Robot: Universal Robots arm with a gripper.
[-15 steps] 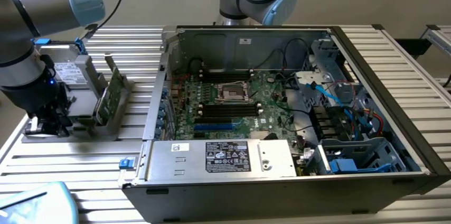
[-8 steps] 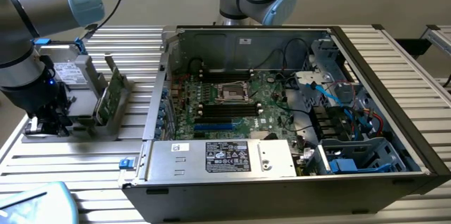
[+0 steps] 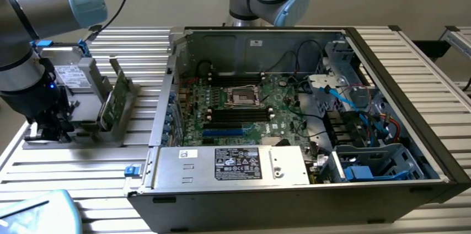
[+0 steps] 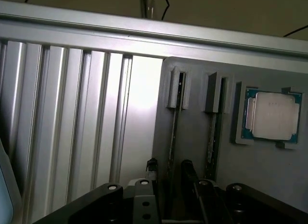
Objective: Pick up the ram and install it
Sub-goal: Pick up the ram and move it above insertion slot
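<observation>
The gripper (image 4: 169, 167) stands with jaws apart astride the ram (image 4: 174, 125) in its grey holder (image 4: 250, 166), so an off-centre closing may tilt the stick and jam it there.

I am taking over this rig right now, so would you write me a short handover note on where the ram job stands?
Gripper: open, low over the gray holder, jaws apparently standing either side of the ram, not closed on it.
Ram: on edge in its holder slot, beside a second stick and the processor chip.
Computer case: open, motherboard exposed, to the exterior view's right of the holder.
Done: gripper positioned at the ram.
Left: ram not yet gripped, lifted or installed.
</observation>
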